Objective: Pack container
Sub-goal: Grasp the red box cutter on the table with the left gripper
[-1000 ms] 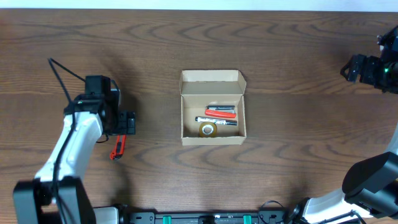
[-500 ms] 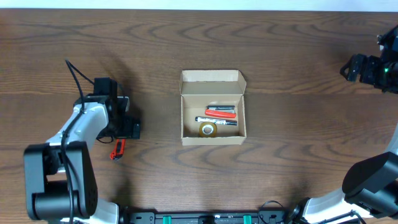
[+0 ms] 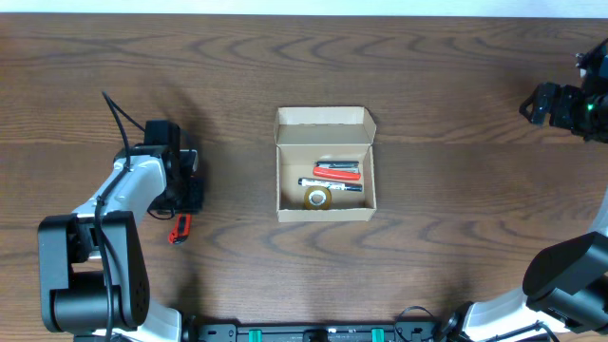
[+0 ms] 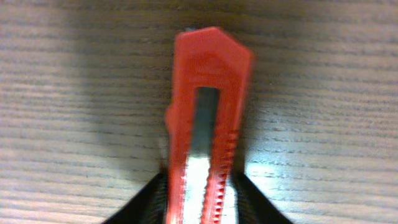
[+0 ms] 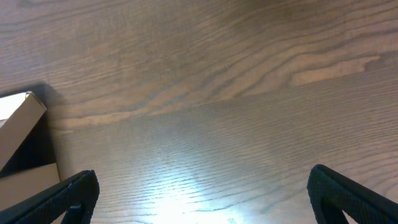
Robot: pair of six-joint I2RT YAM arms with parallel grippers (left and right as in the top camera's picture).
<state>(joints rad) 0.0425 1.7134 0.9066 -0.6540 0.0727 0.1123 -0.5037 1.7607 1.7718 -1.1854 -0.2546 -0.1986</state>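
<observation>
Container (image 3: 326, 128) lies open, flap at 12 o'clock. Left gripper (image 4: 199, 208) pinches red cutter (image 4: 208, 93); right gripper (image 5: 202, 193) fingers spread.

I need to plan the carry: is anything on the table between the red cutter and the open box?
Nothing visible. Only bare table lies between the cutter, gripped by the left pincer, and the box. Its lid is folded back on the far side, so it does not block an approach from the left.

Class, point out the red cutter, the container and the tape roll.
red cutter (image 4: 211, 62): left wrist view, red tip
container (image 3: 323, 117): overhead view, open flap
tape roll (image 3: 309, 199): overhead view, left rim
</observation>
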